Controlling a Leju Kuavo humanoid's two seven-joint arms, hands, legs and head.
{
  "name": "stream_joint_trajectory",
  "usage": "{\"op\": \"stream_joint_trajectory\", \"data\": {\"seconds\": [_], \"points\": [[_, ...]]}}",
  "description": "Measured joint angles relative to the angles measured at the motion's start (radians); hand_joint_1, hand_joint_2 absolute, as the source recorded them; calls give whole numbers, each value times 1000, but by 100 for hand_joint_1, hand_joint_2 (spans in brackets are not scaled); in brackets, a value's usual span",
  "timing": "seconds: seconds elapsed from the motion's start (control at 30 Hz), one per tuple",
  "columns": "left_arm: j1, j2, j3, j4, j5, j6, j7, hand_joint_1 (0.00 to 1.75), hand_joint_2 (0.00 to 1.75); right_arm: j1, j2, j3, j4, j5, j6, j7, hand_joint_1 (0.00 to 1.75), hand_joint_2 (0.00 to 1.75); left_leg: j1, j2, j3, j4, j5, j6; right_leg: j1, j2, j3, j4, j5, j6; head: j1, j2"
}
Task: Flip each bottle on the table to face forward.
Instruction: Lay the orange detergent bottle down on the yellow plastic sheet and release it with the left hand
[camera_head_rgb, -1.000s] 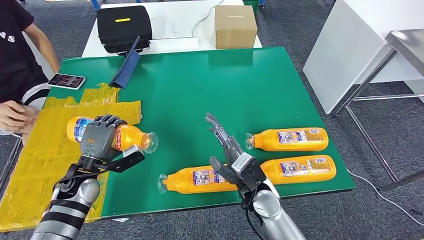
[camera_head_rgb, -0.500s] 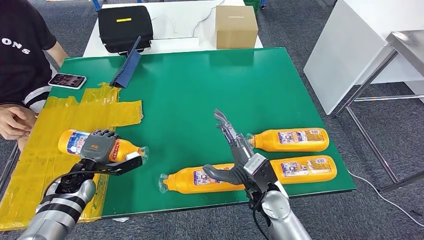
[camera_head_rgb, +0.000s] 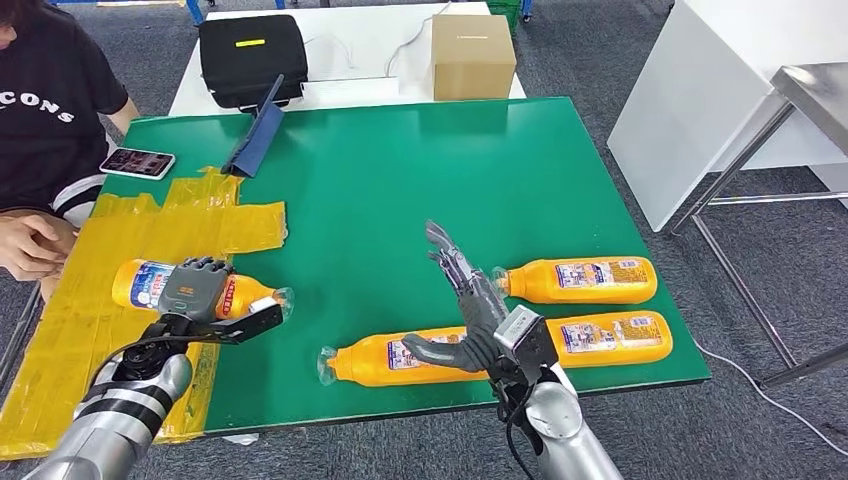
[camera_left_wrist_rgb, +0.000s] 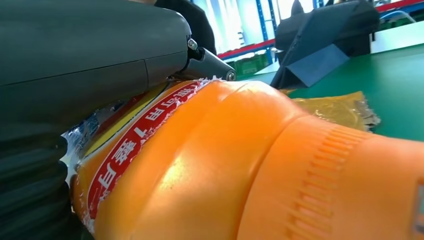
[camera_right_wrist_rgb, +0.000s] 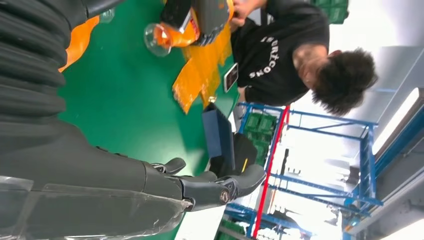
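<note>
Four orange bottles lie on their sides on the green table (camera_head_rgb: 400, 170). My left hand (camera_head_rgb: 192, 288) grips one bottle (camera_head_rgb: 250, 294) around its middle, low on the yellow tape (camera_head_rgb: 90, 330) at the table's left, cap pointing right. The left wrist view shows that bottle (camera_left_wrist_rgb: 225, 165) close up under my dark fingers (camera_left_wrist_rgb: 75, 45). My right hand (camera_head_rgb: 475, 312) is open, fingers spread and pointing away, thumb stretched over the near middle bottle (camera_head_rgb: 380, 362). Two more bottles lie to its right, one farther (camera_head_rgb: 585, 280) and one nearer (camera_head_rgb: 610, 337), white labels showing.
A person (camera_head_rgb: 45, 110) sits at the table's left edge, hands near the tape. A phone (camera_head_rgb: 137, 162) and a blue folder (camera_head_rgb: 255, 130) lie at the back left. Behind stand a black case (camera_head_rgb: 248, 55) and a cardboard box (camera_head_rgb: 472, 55). A white table (camera_head_rgb: 720, 100) stands right.
My left hand has lowered its bottle and carried it left onto the yellow tape. My right hand has shifted slightly right, its thumb spreading out over the near middle bottle.
</note>
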Motion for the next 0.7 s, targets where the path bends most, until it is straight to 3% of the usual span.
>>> {"op": "stream_joint_trajectory", "data": {"seconds": [0.13, 0.37, 0.7], "points": [[-20, -13, 7, 56, 25, 12, -9, 0, 175, 0, 3, 0, -3, -3, -6, 7, 0, 175, 0, -1, 6, -1, -3, -3, 0, 0, 5, 0, -2, 1, 0, 0], [-17, -49, 76, 122, 157, 88, -105, 0, 175, 0, 5, 2, -2, 67, -80, 11, 0, 175, 0, -4, 10, -1, -3, -3, 1, -3, 2, 0, -11, 0, 0, 0], [-3, -75, 125, 128, 228, 114, -178, 0, 175, -1, -1, 10, 4, 143, -130, 10, 0, 175, 0, -4, 10, -1, -1, 0, 0, -3, 12, 0, -6, 2, 0, 0]]}}
